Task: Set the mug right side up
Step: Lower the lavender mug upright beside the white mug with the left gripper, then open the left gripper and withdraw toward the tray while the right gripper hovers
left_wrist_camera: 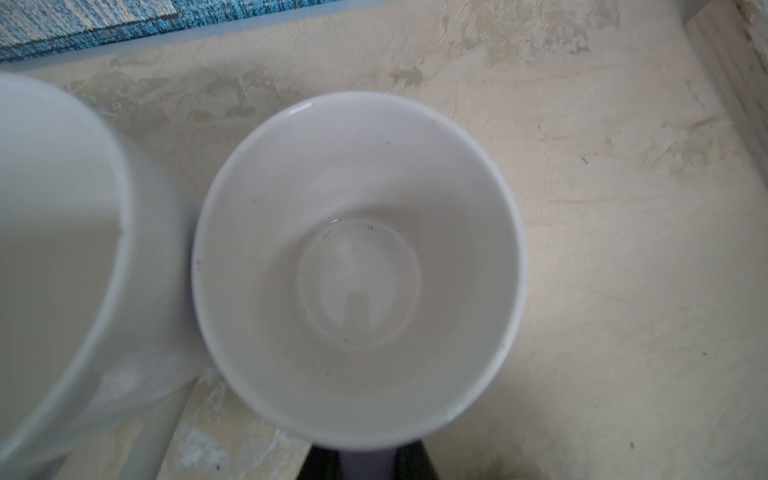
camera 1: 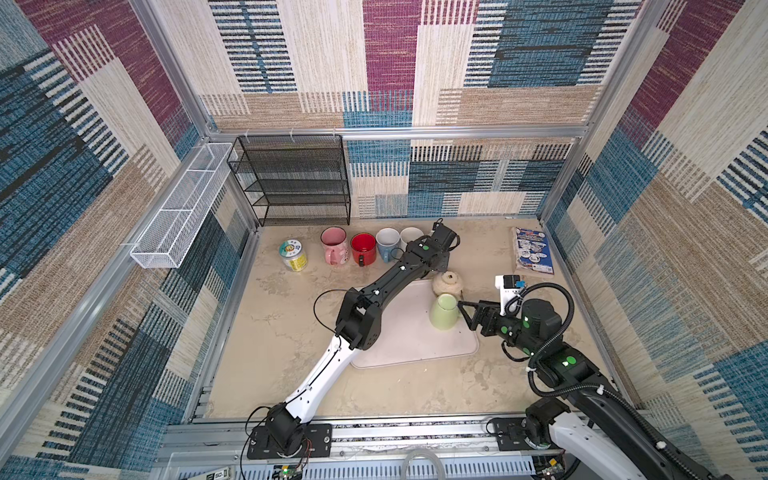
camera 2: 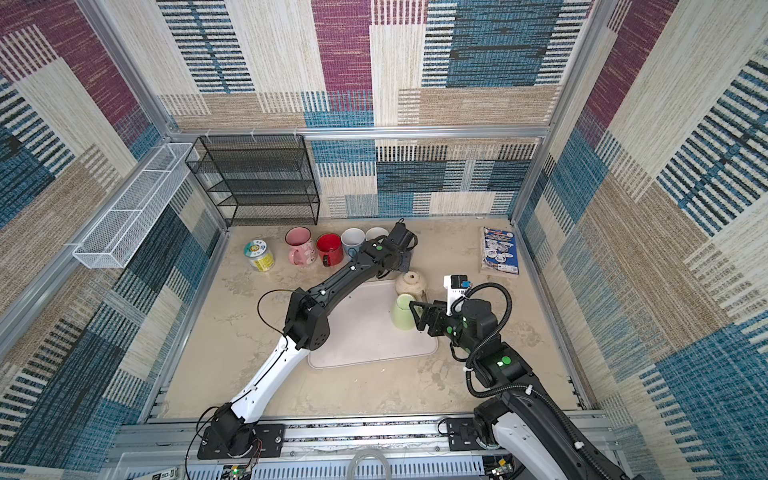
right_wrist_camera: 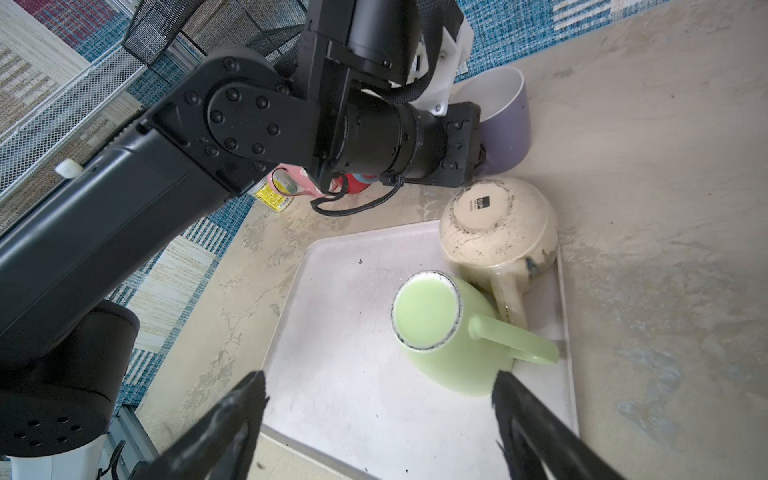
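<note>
Plainly inverted green mug (right_wrist_camera: 432, 320) near wide-open empty right claw (right_wrist_camera: 380, 384); left claw (left_wrist_camera: 368, 459) seemingly around lilac mug (right_wrist_camera: 507, 137).

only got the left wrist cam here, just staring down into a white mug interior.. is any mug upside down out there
Observer: Yes. A pale green ceramic mug stands base up on the white plastic tray.
Operator: right claw got it yet
Observer: No. The right claw is open right beside that mug and holds nothing.
Operator: ok and where is the mug under my cam
Observer: It is a lavender ceramic mug, upright at the right end of the row of upright mugs. The left claw appears shut on its handle.
</note>
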Available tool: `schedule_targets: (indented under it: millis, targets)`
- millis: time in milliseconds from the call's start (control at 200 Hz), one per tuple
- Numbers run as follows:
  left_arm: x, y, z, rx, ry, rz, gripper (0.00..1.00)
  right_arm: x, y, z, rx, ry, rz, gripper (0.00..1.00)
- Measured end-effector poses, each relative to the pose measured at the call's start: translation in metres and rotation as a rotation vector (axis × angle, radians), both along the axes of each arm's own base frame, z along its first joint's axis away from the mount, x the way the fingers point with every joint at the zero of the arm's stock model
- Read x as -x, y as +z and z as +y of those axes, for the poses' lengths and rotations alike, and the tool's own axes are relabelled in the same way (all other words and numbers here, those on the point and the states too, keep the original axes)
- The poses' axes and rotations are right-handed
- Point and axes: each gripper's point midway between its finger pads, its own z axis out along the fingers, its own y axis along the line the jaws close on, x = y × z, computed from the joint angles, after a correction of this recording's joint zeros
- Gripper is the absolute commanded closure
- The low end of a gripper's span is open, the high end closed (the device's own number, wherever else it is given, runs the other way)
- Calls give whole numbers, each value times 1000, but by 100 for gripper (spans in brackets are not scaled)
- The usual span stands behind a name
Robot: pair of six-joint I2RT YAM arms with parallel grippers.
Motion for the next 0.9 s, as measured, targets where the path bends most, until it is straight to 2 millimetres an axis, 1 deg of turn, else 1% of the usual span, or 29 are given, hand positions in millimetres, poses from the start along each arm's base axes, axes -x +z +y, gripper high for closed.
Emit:
schedule_targets:
  millis: [130, 150, 170, 205, 301, 341, 416, 546, 666, 831, 902]
  targets:
    - [-3, 0, 0, 3, 6, -10, 74, 0, -1, -1, 5, -2, 1, 12]
    - [-4, 0, 1, 4, 8, -11, 68, 0, -1, -1, 5, -2, 1, 12]
    - [-4, 1, 1, 4, 7, -11, 64, 0, -1, -1, 5, -2, 1, 12]
    - [-4, 1, 1, 6, 6, -13, 61, 1, 0, -1, 5, -2, 2, 12]
    - [-3, 6, -1, 16, -4, -14, 59, -1, 3, -1, 12, -5, -7, 11]
    - [-2, 11, -1, 21, -7, -15, 59, -1, 5, -1, 14, -3, -11, 11]
    - [1, 27, -3, 35, -13, -29, 57, -1, 12, -1, 21, 2, -30, 10]
    - [8, 65, -10, 79, -35, -70, 57, -2, 29, -1, 31, 12, -81, 9]
    - [19, 93, -15, 107, -62, -91, 56, -1, 44, -1, 45, 24, -127, 11]
    - [35, 127, -9, 127, -75, -110, 53, -2, 60, 2, 86, 59, -178, 11]
    - [43, 142, -2, 135, -76, -118, 53, -7, 59, 5, 117, 69, -174, 11]
